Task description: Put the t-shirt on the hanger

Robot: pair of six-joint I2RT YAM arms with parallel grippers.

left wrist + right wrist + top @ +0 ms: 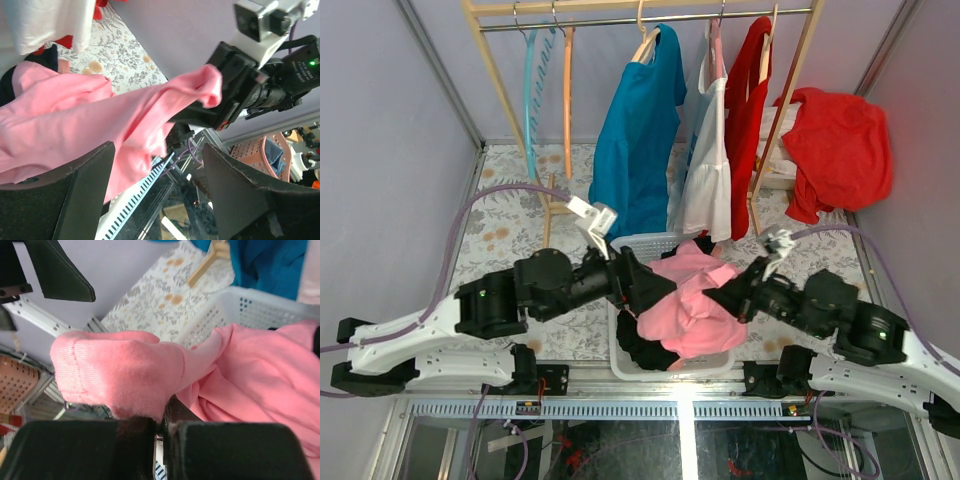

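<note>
Pink tee getting fished out of the basket, hanger not in play yet

Top view: the soft, floppy bubblegum-pink t-shirt (695, 300) sits bunched in a white slotted laundry basket (617, 345). The thin curved orange hanger (567, 90) hangs on the rack, well apart. Left wrist: the left gripper (157, 147) is spread wide, gripping nothing, with fabric draped just beyond. Right wrist: the right gripper (162, 422) is pinched tight on a stitched hem fold. Next up, I'd guess: lift, spread, find the neck hole.

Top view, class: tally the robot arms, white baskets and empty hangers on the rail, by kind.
Robot arms: 2, left arm and right arm
White basket: 1
Empty hangers: 2, teal hanger and orange hanger
Total: 5
</note>
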